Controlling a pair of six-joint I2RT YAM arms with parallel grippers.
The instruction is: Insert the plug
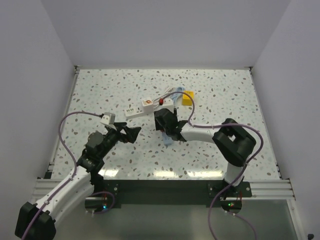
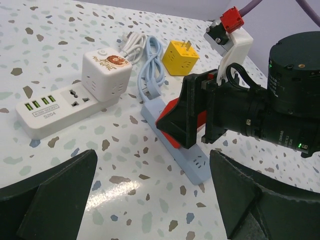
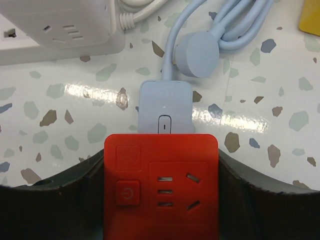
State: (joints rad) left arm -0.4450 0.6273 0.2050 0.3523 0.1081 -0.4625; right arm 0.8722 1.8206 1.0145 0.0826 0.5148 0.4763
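- The right fingers [image 3: 50, 210] are closed on the sides of a red plug block [image 3: 161, 190].
- The red plug block is held against the top of a blue power strip [image 2: 192, 162], just in front of its switch, near the middle of the bench [image 1: 225, 100]; whether it is seated cannot be told.
- The left fingers [image 2: 50, 195] are spread wide with nothing gripped, left of the strip.
- A white power strip [image 2: 55, 107] carrying a white cube adapter [image 2: 106, 75] and a yellow adapter [image 2: 180, 57] are seen toward the far edge.

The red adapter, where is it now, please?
The red adapter sits low centre in the right wrist view, in the right gripper, over the blue power strip.
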